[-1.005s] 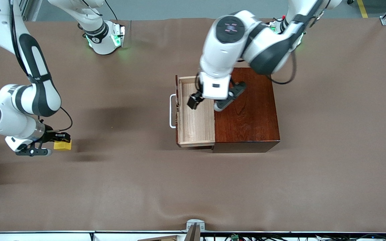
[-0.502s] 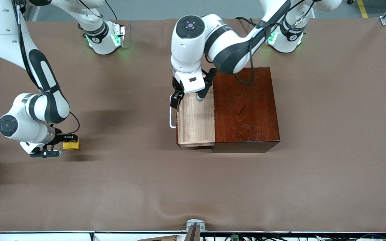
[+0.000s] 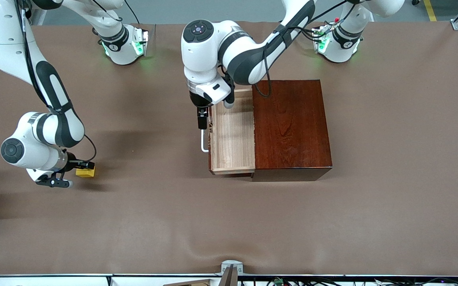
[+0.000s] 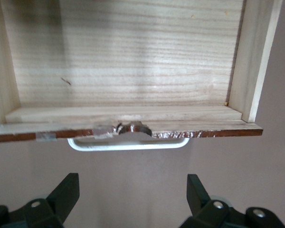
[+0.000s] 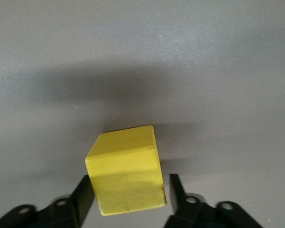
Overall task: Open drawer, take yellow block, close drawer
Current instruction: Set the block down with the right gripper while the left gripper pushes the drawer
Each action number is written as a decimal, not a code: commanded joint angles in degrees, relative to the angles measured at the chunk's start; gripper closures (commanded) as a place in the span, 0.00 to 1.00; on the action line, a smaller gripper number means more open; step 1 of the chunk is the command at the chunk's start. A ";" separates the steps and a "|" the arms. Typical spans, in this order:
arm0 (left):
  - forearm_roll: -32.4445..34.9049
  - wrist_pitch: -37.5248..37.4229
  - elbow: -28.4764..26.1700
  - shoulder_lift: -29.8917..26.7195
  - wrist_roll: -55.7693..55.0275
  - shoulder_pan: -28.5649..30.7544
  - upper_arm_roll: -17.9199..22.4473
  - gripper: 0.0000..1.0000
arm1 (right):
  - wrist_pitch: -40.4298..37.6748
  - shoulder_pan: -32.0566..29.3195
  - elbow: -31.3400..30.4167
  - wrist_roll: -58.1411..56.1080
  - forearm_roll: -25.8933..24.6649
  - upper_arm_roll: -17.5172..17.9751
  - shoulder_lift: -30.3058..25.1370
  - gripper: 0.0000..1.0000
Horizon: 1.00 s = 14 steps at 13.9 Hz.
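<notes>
Nearest the front camera, toward the right arm's end of the brown table (image 3: 229, 222), the yellow block (image 3: 85, 172) sat on the cloth, at about eight o'clock from the drawer (image 3: 232, 135) and well apart from it. The right gripper (image 3: 82, 169) was low around the block, reaching in from nine o'clock. Its fingers (image 5: 83, 197) stood apart with the cube between them; one finger was at the cube's face, while the other showed a thin gap, so nothing was clamped. The block rested level on the table, casting a shadow.

Farther from the camera, near the table's middle, the drawer stood pulled out of the dark reddish-brown box (image 3: 292, 127) toward nine o'clock. Its pale wood floor was open to view, and its white loop handle (image 3: 202, 140) was on the nine o'clock face. In the left wrist view the front edge of the drawer showed a chipped, ragged patch (image 4: 128, 129) just above the handle.

Farther again, the left gripper (image 3: 202, 119) hung over the table just in front of the drawer, at the twelve o'clock end of the handle. Its fingers (image 4: 66, 190) were spread wide, though less than the handle's length, and touched nothing. The left arm reached in from its base at one o'clock of the box.
</notes>
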 commanded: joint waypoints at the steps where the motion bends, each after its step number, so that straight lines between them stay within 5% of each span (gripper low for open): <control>1: -1.74 3.96 7.63 6.95 -4.00 0.17 0.22 0.00 | -7.08 -1.34 3.86 1.18 -0.27 1.33 -1.91 0.00; 7: -7.35 5.47 7.55 9.16 4.32 0.26 0.31 0.00 | -32.93 -0.72 16.96 0.91 -0.18 1.68 -12.44 0.00; 14: -9.49 3.63 6.85 10.57 7.52 1.22 2.24 0.00 | -46.66 0.24 17.86 1.44 -0.70 1.85 -29.67 0.00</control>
